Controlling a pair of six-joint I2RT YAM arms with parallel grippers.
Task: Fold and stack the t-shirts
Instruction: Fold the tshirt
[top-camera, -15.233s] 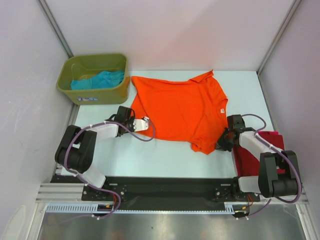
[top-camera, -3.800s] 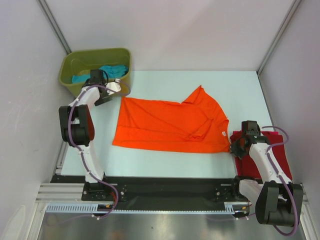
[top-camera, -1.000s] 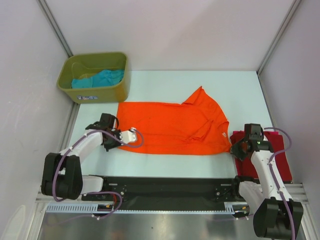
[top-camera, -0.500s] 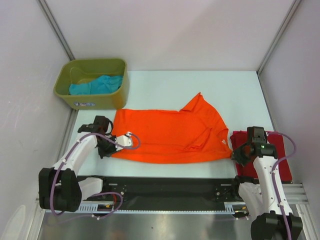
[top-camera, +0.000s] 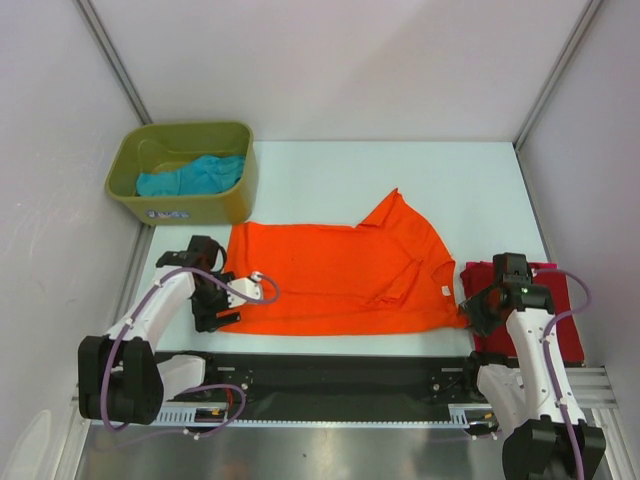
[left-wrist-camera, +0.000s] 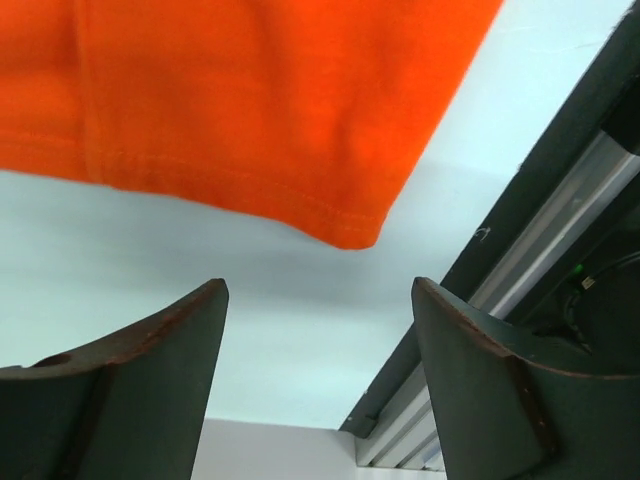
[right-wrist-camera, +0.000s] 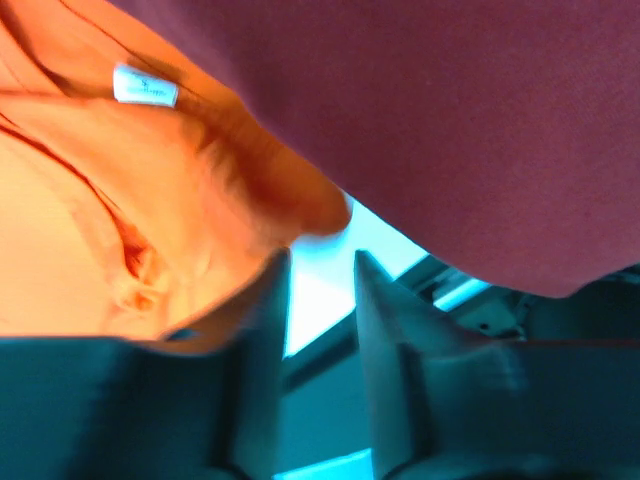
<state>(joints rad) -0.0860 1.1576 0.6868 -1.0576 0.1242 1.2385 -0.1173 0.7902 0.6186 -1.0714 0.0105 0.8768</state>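
Observation:
The orange t-shirt (top-camera: 340, 285), folded in half, lies flat along the table's near edge, one sleeve pointing back. My left gripper (top-camera: 222, 310) is open just off its near left corner. In the left wrist view the orange t-shirt's hem corner (left-wrist-camera: 250, 110) lies beyond the open left gripper (left-wrist-camera: 318, 290), with only table between the fingers. My right gripper (top-camera: 475, 312) sits at the near right corner. In the right wrist view the right gripper (right-wrist-camera: 320, 260) is open, with orange cloth (right-wrist-camera: 130, 200) and its white label (right-wrist-camera: 145, 87) just past the tips. The dark red t-shirt (top-camera: 560, 310) lies beside it. A teal t-shirt (top-camera: 190, 175) lies in the bin.
The olive-green bin (top-camera: 235, 195) stands at the back left, close to the orange shirt's far left corner. The black front rail (top-camera: 330, 375) runs just in front of both grippers. Bare table (top-camera: 400, 180) stretches behind the shirt, and white walls close in both sides.
Both grippers dragged the orange shirt toward the near edge, then opened and let go of its near corners. The bin shifted slightly.

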